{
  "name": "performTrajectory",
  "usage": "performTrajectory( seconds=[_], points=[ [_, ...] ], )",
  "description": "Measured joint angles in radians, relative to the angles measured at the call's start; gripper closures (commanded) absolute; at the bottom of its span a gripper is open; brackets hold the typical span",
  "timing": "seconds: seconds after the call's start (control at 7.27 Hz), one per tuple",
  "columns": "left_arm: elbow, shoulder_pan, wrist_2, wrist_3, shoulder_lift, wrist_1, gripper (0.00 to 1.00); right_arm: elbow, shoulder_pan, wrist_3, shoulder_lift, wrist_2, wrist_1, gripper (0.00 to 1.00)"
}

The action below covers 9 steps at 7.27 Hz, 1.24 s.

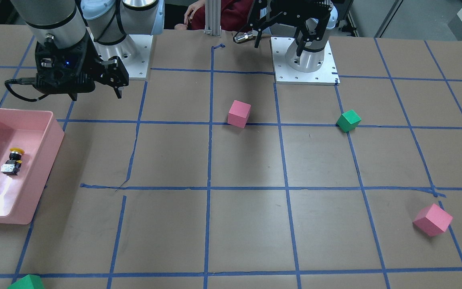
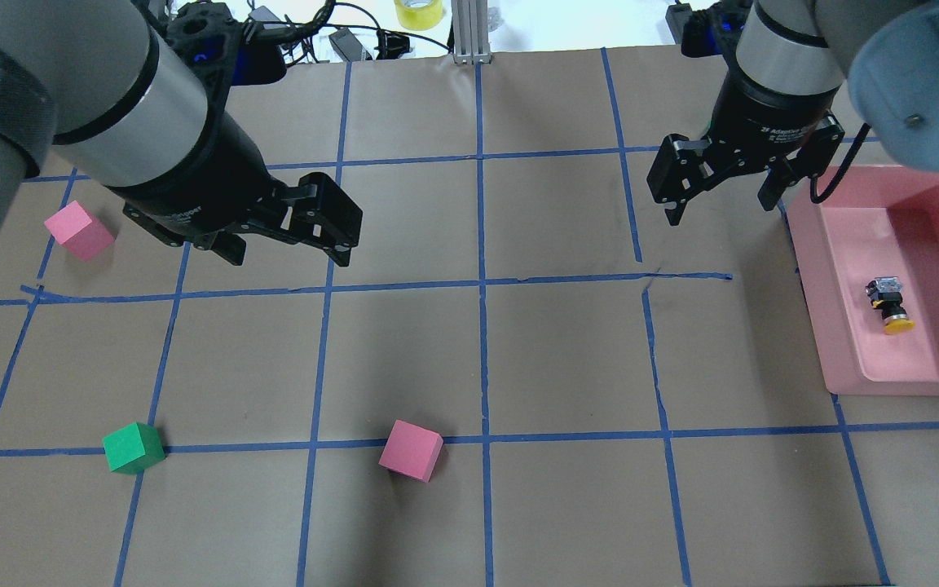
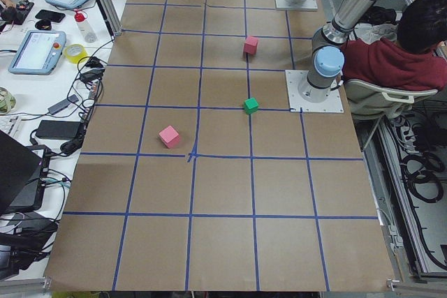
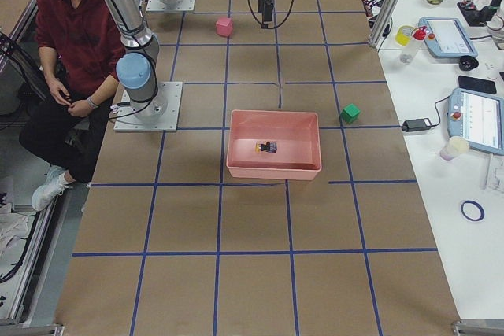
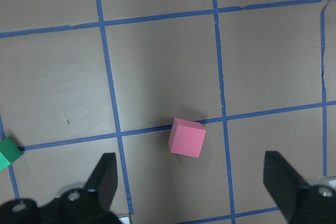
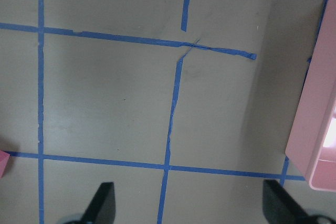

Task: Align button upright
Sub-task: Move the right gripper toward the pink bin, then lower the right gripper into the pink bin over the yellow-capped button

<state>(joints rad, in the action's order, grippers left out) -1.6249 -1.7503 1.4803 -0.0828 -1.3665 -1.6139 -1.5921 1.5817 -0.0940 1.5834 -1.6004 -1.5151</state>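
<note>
The button (image 2: 889, 303) lies on its side in the pink bin (image 2: 813, 285), with its yellow cap toward the robot and its grey base away. It also shows in the front view (image 1: 13, 160) and the right side view (image 4: 266, 147). My right gripper (image 2: 718, 208) is open and empty. It hangs above the table just to the left of the bin and nearer the robot than the button. My left gripper (image 2: 290, 251) is open and empty over the left half of the table, above a pink cube (image 5: 186, 137).
A pink cube (image 2: 410, 450) and a green cube (image 2: 133, 447) lie near the robot. Another pink cube (image 2: 78, 231) lies at far left. A green cube (image 4: 350, 112) lies beyond the bin. The bin's wall (image 6: 315, 124) shows at the right wrist view's edge.
</note>
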Motion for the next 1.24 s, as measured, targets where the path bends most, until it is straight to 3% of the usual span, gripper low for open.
performTrajectory(
  seconds=[0.41,0.69,0.96,1.24],
  points=[
    [-0.002,0.000,0.000,0.000,0.003,0.000,0.00,-0.001,-0.090,-0.023,-0.006,-0.007,-0.003,0.00],
    [-0.001,0.001,-0.001,0.000,0.003,0.000,0.00,-0.006,-0.246,-0.169,-0.038,-0.004,-0.021,0.00],
    [-0.001,0.001,-0.001,0.000,0.003,0.000,0.00,-0.048,-0.451,-0.375,-0.114,0.010,-0.139,0.00],
    [-0.001,0.002,-0.001,0.000,0.003,0.000,0.00,-0.147,-0.540,-0.481,-0.174,0.002,-0.345,0.00]
  ],
)
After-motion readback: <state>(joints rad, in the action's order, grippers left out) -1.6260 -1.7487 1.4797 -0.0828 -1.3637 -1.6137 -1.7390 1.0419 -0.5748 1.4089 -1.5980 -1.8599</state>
